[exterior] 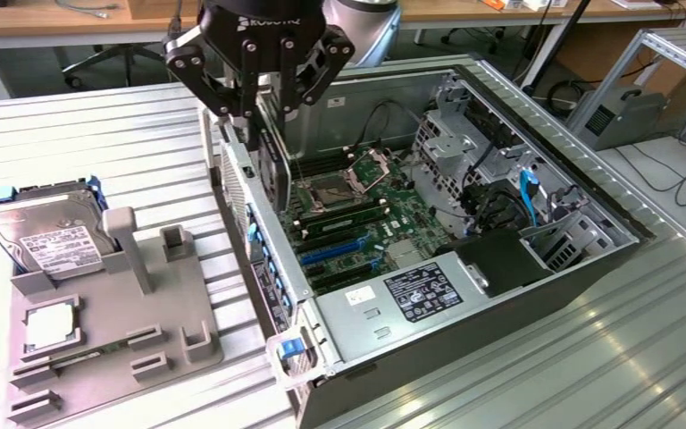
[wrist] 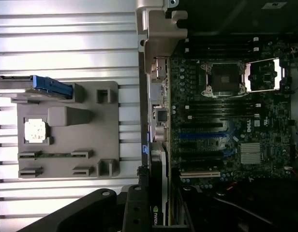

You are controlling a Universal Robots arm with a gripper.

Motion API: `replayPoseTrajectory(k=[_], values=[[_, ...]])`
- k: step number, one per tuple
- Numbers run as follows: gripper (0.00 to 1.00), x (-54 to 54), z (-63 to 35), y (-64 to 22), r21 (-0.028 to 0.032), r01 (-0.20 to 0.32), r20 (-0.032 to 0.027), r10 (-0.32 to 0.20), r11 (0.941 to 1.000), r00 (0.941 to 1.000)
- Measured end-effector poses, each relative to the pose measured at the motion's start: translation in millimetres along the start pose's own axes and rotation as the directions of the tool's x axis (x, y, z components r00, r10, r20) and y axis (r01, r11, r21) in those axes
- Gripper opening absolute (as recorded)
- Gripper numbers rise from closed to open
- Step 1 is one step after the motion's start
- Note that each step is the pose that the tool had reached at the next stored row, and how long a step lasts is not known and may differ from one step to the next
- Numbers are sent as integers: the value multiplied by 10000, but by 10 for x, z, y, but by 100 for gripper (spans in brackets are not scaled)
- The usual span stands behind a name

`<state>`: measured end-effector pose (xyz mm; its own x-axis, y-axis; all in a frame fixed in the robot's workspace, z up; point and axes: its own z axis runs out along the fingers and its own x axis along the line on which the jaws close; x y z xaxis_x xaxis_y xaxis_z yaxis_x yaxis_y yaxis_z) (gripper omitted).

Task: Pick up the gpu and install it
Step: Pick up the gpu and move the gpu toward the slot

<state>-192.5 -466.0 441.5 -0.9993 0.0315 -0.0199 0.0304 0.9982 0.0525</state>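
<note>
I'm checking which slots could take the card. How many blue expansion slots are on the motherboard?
1. It sits in the middle of the motherboard, between the CPU socket and the pale slot. The gpu may hide more.

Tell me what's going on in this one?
The arm's gripper is shut on the gpu, holding it on edge over the open computer case, above the motherboard near the case's rear wall. It does not look seated in a slot yet. The hard drive and CPU chip sit on the grey holder beside the case.
</note>
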Motion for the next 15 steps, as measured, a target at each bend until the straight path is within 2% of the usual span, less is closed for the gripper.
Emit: replayPoseTrajectory(k=[15], values=[[27,-445,10,14,0,1,0,-1,10000,10000]])
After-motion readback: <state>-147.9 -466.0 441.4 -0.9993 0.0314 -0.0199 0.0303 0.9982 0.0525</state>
